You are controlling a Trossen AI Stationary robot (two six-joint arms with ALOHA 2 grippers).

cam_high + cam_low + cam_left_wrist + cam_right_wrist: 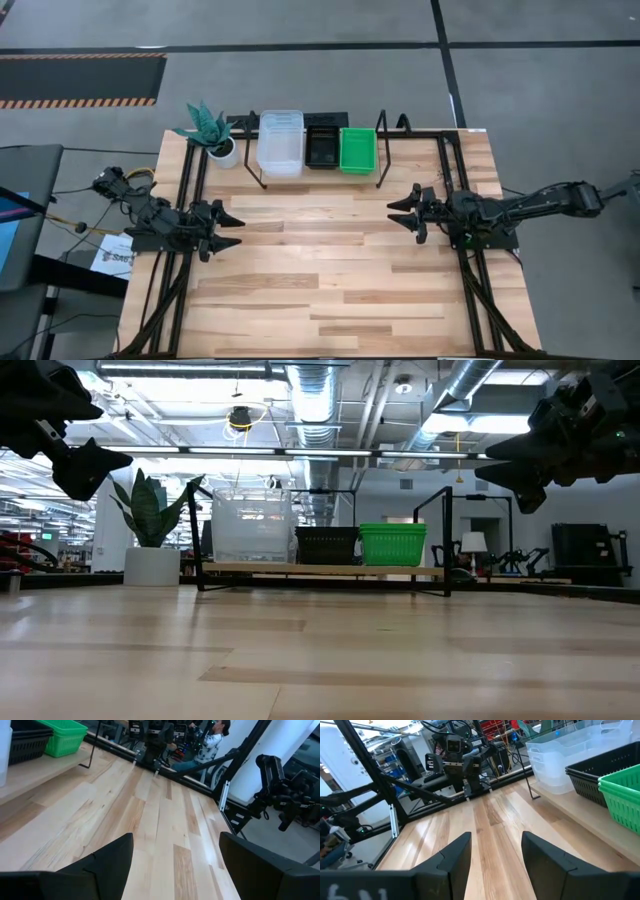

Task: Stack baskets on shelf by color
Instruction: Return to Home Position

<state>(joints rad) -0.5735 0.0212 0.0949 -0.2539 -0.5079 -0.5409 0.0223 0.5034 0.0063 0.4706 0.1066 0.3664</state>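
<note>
On the shelf (320, 172), a low wood plank on black wire legs at the table's far side, stand three basket stacks side by side: clear baskets (281, 142) on the left, black baskets (324, 147) in the middle, green baskets (357, 150) on the right. The low view shows the same row: clear (251, 525), black (326, 545), green (392, 544). My left gripper (232, 230) hovers open over the table's left side. My right gripper (396, 212) hovers open over the right side. Both point toward the table's middle and hold nothing.
A potted teal plant (214, 130) in a white pot stands left of the shelf at the far edge. The wooden tabletop (320, 280) stretches bare between the arms and toward the near edge. A person (212, 740) shows in the room beyond.
</note>
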